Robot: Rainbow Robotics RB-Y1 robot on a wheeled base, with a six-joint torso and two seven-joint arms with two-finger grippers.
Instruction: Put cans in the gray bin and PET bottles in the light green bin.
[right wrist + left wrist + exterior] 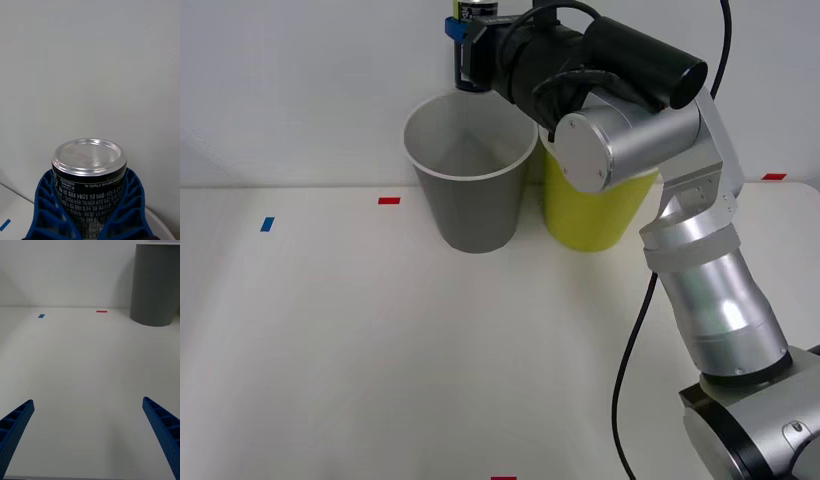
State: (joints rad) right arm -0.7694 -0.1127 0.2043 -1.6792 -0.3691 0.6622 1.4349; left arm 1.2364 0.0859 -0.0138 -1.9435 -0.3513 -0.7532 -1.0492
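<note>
My right gripper point(470, 40) is shut on the can point(477, 10) and holds it high above the open mouth of the gray bin point(475, 215). In the right wrist view the can point(89, 180) has a dark label with white print and a silver end, and a blue ribbed finger point(48, 210) presses on each side of it. The light green bin point(585, 220) stands touching the gray bin on its right, partly hidden by my right arm. My left gripper point(90, 435) is open low over the table, facing the empty table left of the gray bin point(155, 285). PET bottles are out of view.
A blue tape mark point(267, 224) and a red tape mark point(388, 200) lie on the white table left of the bins. Another red mark point(774, 176) lies at the far right. A white wall stands close behind the bins.
</note>
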